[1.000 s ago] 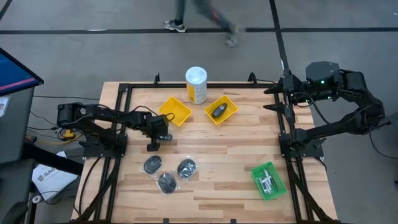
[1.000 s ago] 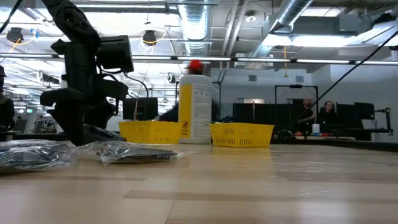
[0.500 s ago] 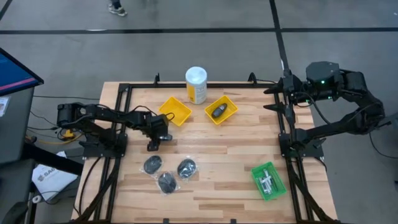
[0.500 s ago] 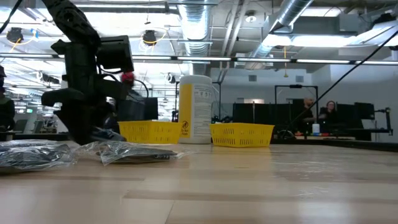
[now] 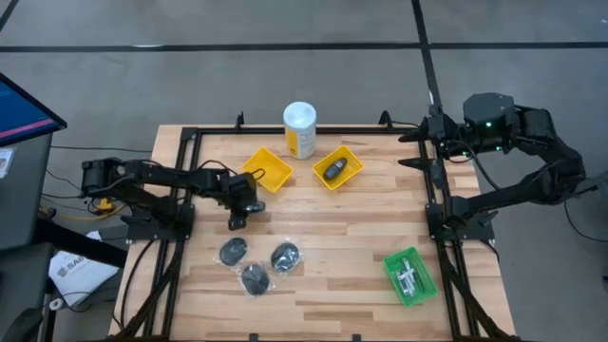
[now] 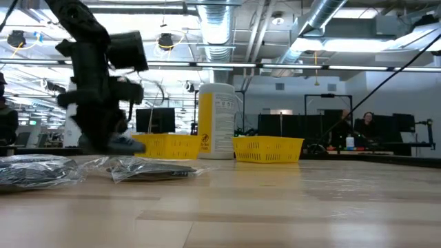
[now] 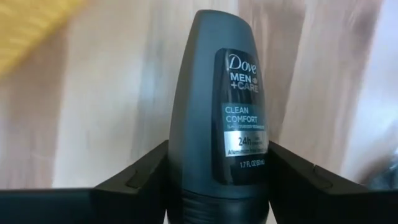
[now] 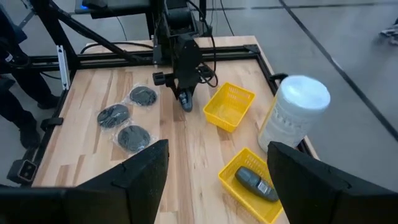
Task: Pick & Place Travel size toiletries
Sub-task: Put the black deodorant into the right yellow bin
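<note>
Left gripper [image 5: 236, 219] is clenched on a dark grey roll-on deodorant [image 7: 225, 118], held between both fingers [image 7: 134, 180]. In the left wrist view the bottle's long axis runs straight out along the fingers, rounded end pointing away from the wrist, label facing the camera. In the high view the gripper sits over the left half of the worktop [image 5: 361, 247], just beside the near-left corner of the empty yellow tray [image 5: 267, 168], pointing down and toward the front edge. Low view shows the bottle's tip [image 6: 122, 143] just above the wood, tilted; can't tell if it touches.

Three dark round discs in clear wrap lie flat in a cluster near the front-left of the worktop: left disc [image 5: 233, 251], front disc [image 5: 254, 278], right disc [image 5: 285, 256]. They sit close together, wraps touching or overlapping, the left disc close to the gripper. Low view shows their crinkled wrap [image 6: 141, 167] lying flat.

A second black oblong piece [image 5: 332, 170] lies in the second yellow tray [image 5: 352, 165], near the back edge at centre, long axis roughly parallel to the tray's long sides. Tall white-capped yellow canister [image 5: 299, 129] stands upright at the back edge between the two trays.

Green tray [image 5: 425, 276] near the front-right corner holds small silver pieces [image 5: 408, 276]; too small to tell how they lie.

Right gripper [image 5: 418, 150] is parked past the right rail near the back-right corner, fingers [image 8: 146, 174] spread wide, holding nothing.
</note>
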Controlling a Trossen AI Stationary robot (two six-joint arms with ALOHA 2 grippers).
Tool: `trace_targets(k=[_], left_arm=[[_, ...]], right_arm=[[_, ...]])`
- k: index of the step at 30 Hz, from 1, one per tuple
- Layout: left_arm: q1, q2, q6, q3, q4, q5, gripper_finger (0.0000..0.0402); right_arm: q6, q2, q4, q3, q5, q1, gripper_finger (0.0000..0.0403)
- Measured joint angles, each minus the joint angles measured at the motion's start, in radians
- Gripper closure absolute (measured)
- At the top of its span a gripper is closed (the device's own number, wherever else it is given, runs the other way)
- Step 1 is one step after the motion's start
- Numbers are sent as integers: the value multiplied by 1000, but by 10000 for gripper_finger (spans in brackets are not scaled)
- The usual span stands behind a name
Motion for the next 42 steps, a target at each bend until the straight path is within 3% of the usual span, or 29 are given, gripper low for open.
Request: trace_targets(k=[7, 15, 19, 24, 31, 42], left_arm=[[0, -204, -189, 40, 71, -64, 201], [-8, -456, -271, 82, 456, -152, 201], [-22, -504, -202, 113, 631, -238, 201], [-29, -465, -119, 164, 746, -258, 201], [-29, -300, 17, 284, 818, -301, 201], [-51, -95, 122, 449, 835, -222, 201]], right_arm=[[-67, 82, 161, 0, 0, -9, 143], [-150, 228, 451, 0, -1, -28, 143], [-125, 294, 560, 0, -3, -43, 143], [-74, 363, 698, 0, -34, -42, 143], [31, 441, 798, 0, -101, -49, 142], [55, 465, 858, 3, -141, -87, 142]])
